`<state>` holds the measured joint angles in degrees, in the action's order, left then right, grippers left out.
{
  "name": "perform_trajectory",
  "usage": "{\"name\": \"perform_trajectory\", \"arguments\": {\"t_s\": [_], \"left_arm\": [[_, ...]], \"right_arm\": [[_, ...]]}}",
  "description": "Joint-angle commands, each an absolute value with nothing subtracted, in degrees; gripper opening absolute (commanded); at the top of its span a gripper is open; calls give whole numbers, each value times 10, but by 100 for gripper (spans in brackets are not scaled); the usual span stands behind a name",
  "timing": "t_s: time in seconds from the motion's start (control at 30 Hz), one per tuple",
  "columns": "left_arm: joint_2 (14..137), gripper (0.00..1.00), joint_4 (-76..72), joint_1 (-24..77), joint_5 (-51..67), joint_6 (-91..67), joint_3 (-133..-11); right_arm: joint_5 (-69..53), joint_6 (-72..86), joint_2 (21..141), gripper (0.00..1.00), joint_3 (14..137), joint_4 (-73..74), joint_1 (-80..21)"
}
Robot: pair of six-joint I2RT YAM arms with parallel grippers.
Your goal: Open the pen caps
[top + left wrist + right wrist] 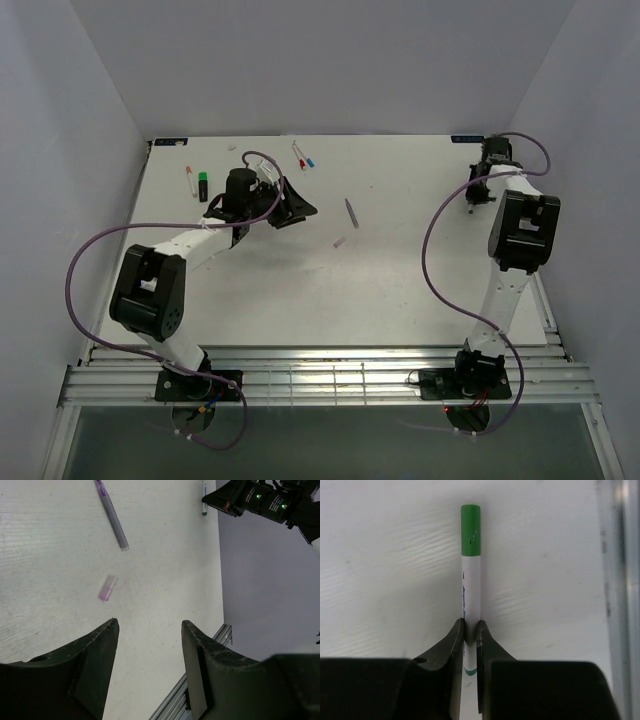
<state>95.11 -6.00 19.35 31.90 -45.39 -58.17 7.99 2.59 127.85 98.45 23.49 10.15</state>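
My right gripper point(470, 625) is shut on the white barrel of a pen point(471, 585) lying on the table; its green cap point(470, 525) is on and points away from me. In the top view this gripper point(478, 190) is at the far right back corner. My left gripper point(150, 622) is open and empty above the table, left of centre in the top view point(297, 206). Ahead of it lie a grey pen with a purple end point(112, 515) and a loose pink-purple cap point(108, 588), also seen from the top: pen point(351, 213), cap point(340, 242).
An orange-ended pen point(190, 183) and a stubby black marker with a green end point(203, 184) lie at the back left. Two pens with red and blue ends point(303, 157) lie at the back centre. A metal rail point(615, 580) borders the table's right edge.
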Motion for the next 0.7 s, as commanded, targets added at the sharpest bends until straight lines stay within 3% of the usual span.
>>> {"name": "perform_trajectory", "arguments": {"t_s": [0.0, 0.4, 0.67], "left_arm": [[927, 63, -23, 195, 327, -440, -608], [957, 62, 48, 195, 320, -418, -707], [962, 62, 44, 196, 308, -437, -698]], "right_arm": [[76, 31, 1238, 8, 1016, 304, 27], [-170, 162, 933, 8, 709, 151, -218], [-207, 197, 905, 8, 667, 98, -319]]}}
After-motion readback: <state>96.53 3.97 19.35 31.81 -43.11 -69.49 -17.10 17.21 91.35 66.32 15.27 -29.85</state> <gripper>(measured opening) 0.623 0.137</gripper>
